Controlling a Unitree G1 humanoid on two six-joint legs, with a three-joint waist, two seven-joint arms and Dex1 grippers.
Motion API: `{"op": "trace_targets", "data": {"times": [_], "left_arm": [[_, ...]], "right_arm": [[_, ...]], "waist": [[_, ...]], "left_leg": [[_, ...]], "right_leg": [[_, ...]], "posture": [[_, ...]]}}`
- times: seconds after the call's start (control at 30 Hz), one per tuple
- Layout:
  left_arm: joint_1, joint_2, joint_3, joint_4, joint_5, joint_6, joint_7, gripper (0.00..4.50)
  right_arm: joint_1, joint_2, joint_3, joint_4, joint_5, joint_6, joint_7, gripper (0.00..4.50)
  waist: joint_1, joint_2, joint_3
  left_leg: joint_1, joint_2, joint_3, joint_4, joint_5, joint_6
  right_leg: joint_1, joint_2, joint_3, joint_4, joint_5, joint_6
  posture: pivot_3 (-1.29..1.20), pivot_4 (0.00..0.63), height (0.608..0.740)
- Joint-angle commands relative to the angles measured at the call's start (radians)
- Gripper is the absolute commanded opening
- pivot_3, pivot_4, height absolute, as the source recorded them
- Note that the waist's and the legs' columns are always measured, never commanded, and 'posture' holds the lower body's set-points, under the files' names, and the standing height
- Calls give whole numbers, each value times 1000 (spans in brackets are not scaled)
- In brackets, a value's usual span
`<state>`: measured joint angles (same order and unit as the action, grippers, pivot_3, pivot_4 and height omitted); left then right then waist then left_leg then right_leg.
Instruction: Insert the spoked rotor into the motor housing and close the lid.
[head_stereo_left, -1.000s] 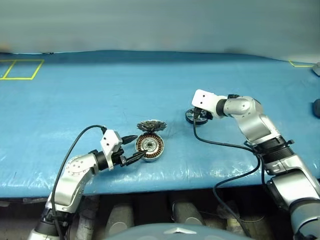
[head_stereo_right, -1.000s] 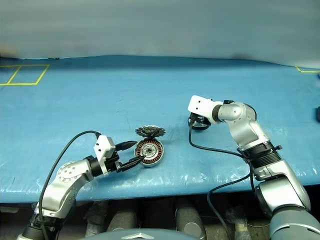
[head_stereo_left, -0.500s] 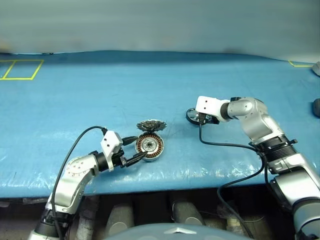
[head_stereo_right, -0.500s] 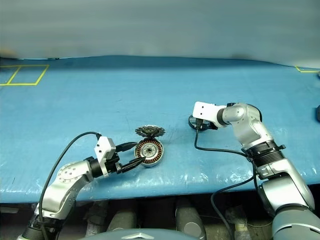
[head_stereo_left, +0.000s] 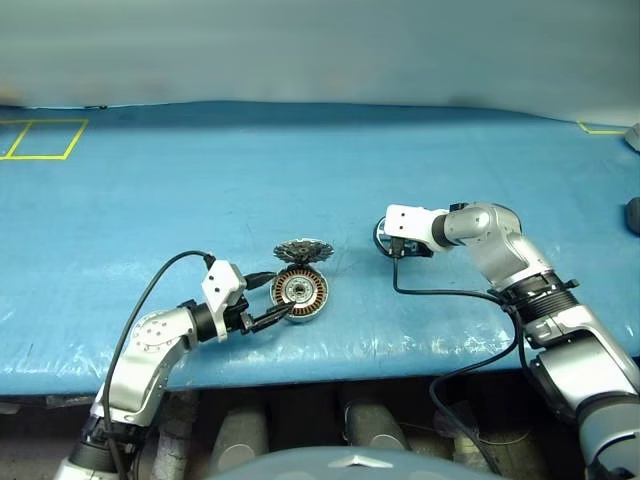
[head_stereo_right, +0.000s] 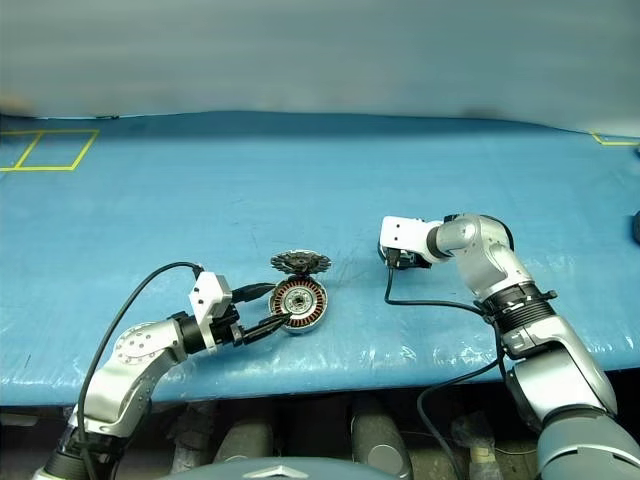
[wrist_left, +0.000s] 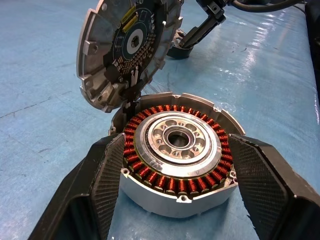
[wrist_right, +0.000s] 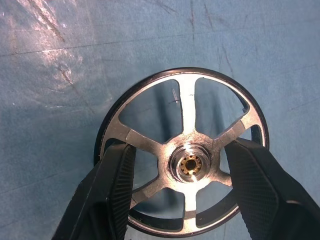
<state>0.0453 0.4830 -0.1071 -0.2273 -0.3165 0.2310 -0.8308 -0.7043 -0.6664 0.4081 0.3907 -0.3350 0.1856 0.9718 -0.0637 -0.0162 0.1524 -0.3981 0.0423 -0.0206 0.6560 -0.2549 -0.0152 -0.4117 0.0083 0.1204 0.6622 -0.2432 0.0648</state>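
The motor housing (wrist_left: 175, 145) lies on the blue table, showing copper windings around a silver centre. Its lid (wrist_left: 127, 45) stands open, hinged at the far edge, patterned side toward me. My left gripper (wrist_left: 175, 137) has one finger pressed against each side of the housing (head_stereo_left: 300, 291). To the right, the spoked rotor (wrist_right: 186, 107) lies flat on the table, black-rimmed with a shiny hub. My right gripper (wrist_right: 180, 145) hangs open just above it, pointing steeply down, one finger on each side of the hub. In the head views the gripper (head_stereo_left: 392, 243) hides most of the rotor.
The blue-covered table (head_stereo_left: 200, 190) has its front edge close to my arms. Yellow tape squares (head_stereo_left: 40, 138) mark the far left corner. A dark object (head_stereo_left: 632, 215) sits at the right edge. The right arm's black cable (head_stereo_left: 440, 292) trails over the table.
My right gripper has sunk toward the rotor and tipped further downward. The left gripper, housing and lid have stayed where they were.
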Motion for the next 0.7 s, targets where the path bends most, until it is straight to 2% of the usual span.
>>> {"op": "trace_targets", "data": {"times": [0.03,0.2,0.57,0.7], "left_arm": [[3,-1,-3,-19,6,-19,3,3515],[0,-5,-2,-14,11,-22,7,3515],[-20,-17,-10,4,29,-32,5,3515],[-28,-18,-9,5,30,-37,1,3515]], "right_arm": [[13,-2,-5,-25,6,-10,22,2913],[20,-10,-20,-58,16,-12,35,1808],[81,-57,-48,-184,9,-31,16,1770],[126,-63,-95,-286,19,10,-23,1770]], "waist": [[0,0,0],[-2,0,0],[2,0,0],[2,0,0]], "left_leg": [[0,0,0,0,0,0],[1,0,0,1,0,0],[1,0,0,1,0,0],[1,0,0,1,0,0]], "right_leg": [[0,0,0,0,0,0],[1,0,0,0,0,0],[1,0,0,1,0,0],[1,0,0,1,0,0]], "posture": [[0,150,740],[0,150,740],[0,150,740],[0,150,740]]}}
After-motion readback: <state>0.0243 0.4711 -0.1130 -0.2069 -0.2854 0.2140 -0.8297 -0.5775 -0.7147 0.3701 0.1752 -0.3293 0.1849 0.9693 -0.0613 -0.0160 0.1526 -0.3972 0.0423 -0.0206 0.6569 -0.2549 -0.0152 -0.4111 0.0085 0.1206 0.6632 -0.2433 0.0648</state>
